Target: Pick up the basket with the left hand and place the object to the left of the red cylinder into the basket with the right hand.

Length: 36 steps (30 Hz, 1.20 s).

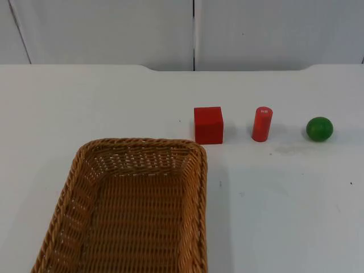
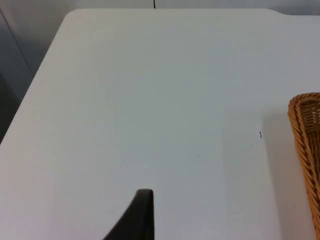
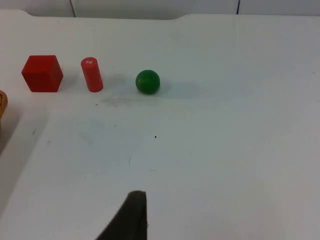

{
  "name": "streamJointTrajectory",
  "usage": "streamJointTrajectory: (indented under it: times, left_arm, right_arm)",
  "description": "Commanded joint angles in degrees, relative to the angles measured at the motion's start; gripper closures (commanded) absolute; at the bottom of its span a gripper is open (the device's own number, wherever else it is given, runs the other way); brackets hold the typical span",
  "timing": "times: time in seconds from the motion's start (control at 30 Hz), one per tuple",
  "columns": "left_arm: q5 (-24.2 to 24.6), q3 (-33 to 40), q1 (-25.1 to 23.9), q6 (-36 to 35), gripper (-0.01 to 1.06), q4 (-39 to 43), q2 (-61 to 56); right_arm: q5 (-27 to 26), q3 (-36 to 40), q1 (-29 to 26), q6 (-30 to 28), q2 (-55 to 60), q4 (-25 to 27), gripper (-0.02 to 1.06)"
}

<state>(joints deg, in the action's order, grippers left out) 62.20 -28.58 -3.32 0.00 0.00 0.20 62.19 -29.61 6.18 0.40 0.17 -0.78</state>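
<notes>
Cube (image 3: 42, 73) lies well beyond right hand (image 3: 131, 220); grip state unclear.

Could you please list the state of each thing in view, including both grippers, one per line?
Basket: empty, resting on the table, not held.
Red cube: on the table, left of the cylinder, untouched.
Red cylinder: standing upright.
Green ball: at rest, right of the cylinder.
Left gripper: above bare table beside the basket, holding nothing.
Right gripper: waiting, short of the three objects.
</notes>
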Motion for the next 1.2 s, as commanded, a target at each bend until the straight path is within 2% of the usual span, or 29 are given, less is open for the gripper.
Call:
streamJointTrajectory:
  times: [0.0,0.33,0.57,0.7,0.87,1.0,1.17]
  left_arm:
    - [-0.9,-0.5,-0.1,-0.3,0.0,0.6,0.6]
    - [-1.7,-7.3,-0.1,0.0,0.0,-0.9,17.2]
    - [-4.9,-12.6,-0.1,1.6,0.0,-3.5,32.8]
    - [-6.1,-14.0,-0.1,2.8,0.0,-4.3,37.3]
    - [-6.2,-15.4,-0.1,5.2,0.0,-7.5,42.5]
    - [-6.9,-15.4,-0.1,6.5,0.0,-8.6,43.2]
    - [-6.9,-15.4,-0.1,6.5,0.0,-8.6,43.2]
  right_arm:
    - [-0.5,0.2,-0.3,0.0,-0.2,-0.1,-0.01]
    - [-0.5,0.2,-0.3,0.0,-0.2,-0.3,-0.01]
    - [-0.6,0.1,-0.3,0.0,-0.2,-0.4,-0.01]
    - [-0.7,-0.1,-0.3,0.0,-0.2,-0.8,-0.01]
    - [-3.6,-2.4,-0.3,0.0,2.1,-0.6,-0.01]
    - [-8.4,-7.7,-0.3,-1.3,10.3,-0.8,-0.01]
    - [-11.6,-13.0,-0.3,-1.5,20.5,-0.6,-0.01]
